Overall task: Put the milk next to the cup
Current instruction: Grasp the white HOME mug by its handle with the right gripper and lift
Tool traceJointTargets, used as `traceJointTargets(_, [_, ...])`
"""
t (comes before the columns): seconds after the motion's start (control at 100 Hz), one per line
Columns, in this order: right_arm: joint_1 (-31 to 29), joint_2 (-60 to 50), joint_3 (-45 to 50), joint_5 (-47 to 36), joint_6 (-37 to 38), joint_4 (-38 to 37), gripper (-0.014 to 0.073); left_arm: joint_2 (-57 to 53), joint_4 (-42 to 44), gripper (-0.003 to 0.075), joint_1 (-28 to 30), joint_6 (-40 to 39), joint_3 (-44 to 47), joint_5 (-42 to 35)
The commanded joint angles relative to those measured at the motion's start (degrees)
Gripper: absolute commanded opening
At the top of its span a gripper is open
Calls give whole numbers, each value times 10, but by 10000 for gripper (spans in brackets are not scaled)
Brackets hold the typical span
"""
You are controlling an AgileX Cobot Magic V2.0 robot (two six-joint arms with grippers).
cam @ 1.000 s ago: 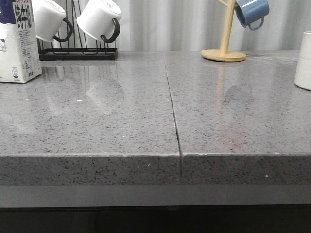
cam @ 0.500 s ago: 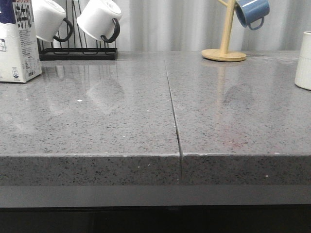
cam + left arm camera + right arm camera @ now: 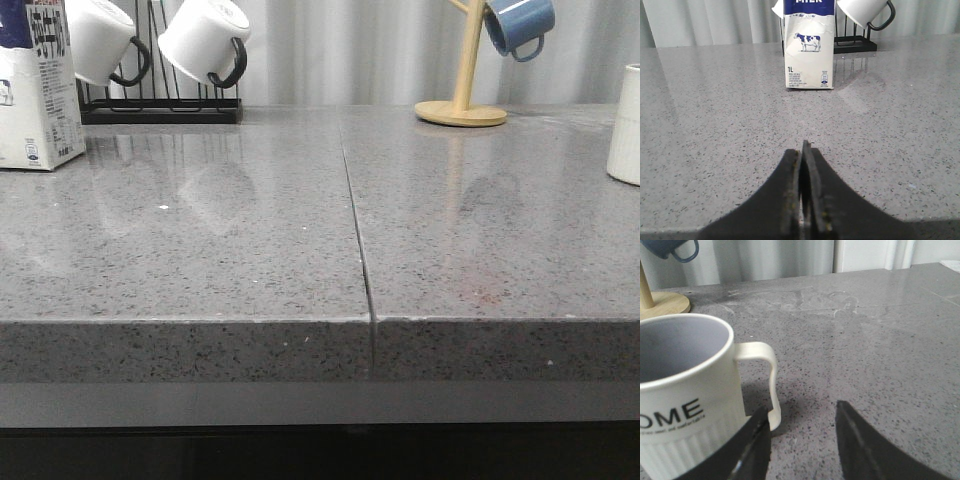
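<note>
Grey speckled table [image 3: 250, 250] w/ a seam down the middle. Back left: black wire rack [image 3: 160, 105] w/ two white mugs [image 3: 205, 40], black handles, hung tilted. Back right: wooden mug tree [image 3: 462, 90], round base, w/ a blue mug [image 3: 518, 25] hanging. Pale curtain [image 3: 340, 50] behind.

Even, bright light | glare on countertop [image 3: 200, 190] — soft shadows | sharp focus

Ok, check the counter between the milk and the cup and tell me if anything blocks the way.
Nothing visible does. The milk stands at the far left and the cup at the far right, with only bare counter between them. The mug rack and the wooden stand sit behind that line, near the back edge.
</note>
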Motion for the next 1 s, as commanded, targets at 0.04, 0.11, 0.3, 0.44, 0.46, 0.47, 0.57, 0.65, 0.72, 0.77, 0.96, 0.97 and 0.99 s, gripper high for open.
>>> traceJointTargets(0.04, [7,8,-33,-52,4,0,331,-17,-4,-20,1,0,26,-43])
traceJointTargets(0.11, [10,21,-43,-53,4,0,331,-17,-4,-20,1,0,26,-43])
traceJointTargets(0.3, [10,59,-69,-53,4,-4,331,-17,-4,-20,1,0,26,-43])
traceJointTargets(0.44, [10,82,-92,-55,4,-6,331,-17,-4,-20,1,0,26,-43])
traceJointTargets(0.46, [10,86,-95,-55,4,-6,331,-17,-4,-20,1,0,26,-43])
traceJointTargets(0.47, [11,87,-96,-55,4,-7,331,-17,-4,-20,1,0,26,-43])
traceJointTargets(0.57, [16,103,-112,-55,4,-7,331,-17,-4,-20,1,0,26,-43])
traceJointTargets(0.65, [20,117,-128,-55,4,-7,331,-17,-4,-20,1,0,26,-43])
traceJointTargets(0.72, [22,132,-142,-55,4,-7,331,-17,-4,-20,1,0,26,-43])
traceJointTargets(0.77, [22,141,-149,-54,4,-7,327,-17,-4,-20,1,0,26,-43])
traceJointTargets(0.96, [22,150,-155,-55,4,-7,106,-17,-4,-20,1,0,26,-43])
traceJointTargets(0.97, [22,150,-155,-55,4,-7,95,-17,-4,-20,1,0,26,-43])
traceJointTargets(0.99, [22,150,-155,-55,4,-7,66,-17,-4,-20,1,0,26,-43])
